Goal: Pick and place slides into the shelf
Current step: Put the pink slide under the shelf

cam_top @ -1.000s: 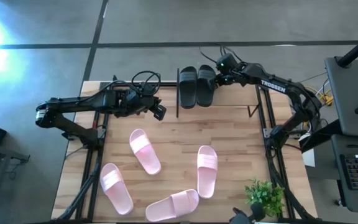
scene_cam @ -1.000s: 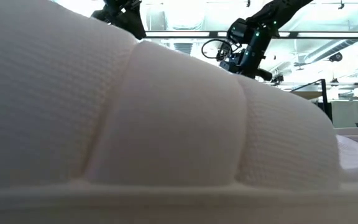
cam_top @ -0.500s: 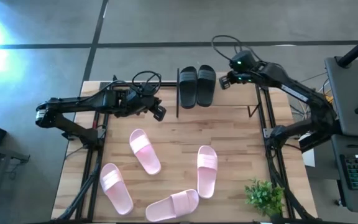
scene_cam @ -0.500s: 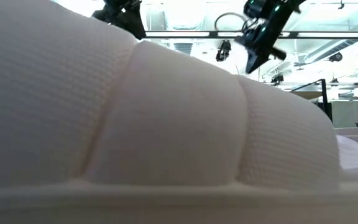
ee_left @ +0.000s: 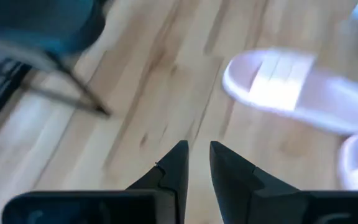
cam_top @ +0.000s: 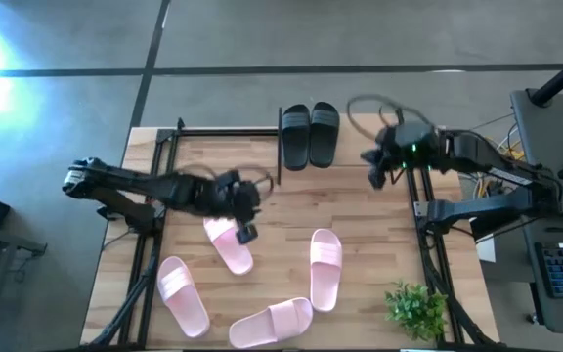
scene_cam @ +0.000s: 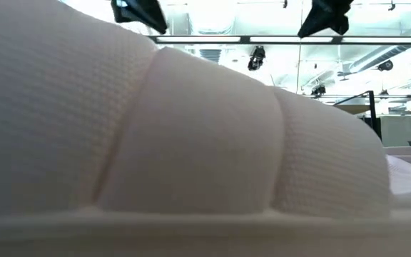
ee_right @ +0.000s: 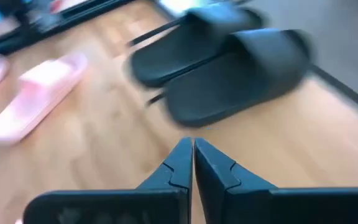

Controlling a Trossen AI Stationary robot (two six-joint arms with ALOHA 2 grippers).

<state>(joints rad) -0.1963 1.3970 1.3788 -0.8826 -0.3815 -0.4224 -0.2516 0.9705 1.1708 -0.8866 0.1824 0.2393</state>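
Six slides: four pink on the table, two black at the shelf
Left gripper: centre-left of the high view, above the upper end of a pink slide; fingers stand a narrow gap apart with nothing between them
Pink slide one: lower left of the high view
Pink slide two: left of centre, angled, under the left gripper
Pink slide three: bottom centre, lying almost crosswise
Pink slide four: just right of centre, upright in the frame
Black slides: side by side, top centre, touching each other
Shelf: thin black bars at the table's upper edge
Right gripper: upper right of centre, beside the black pair but apart from it; fingers pressed together, empty
Plant: lower right
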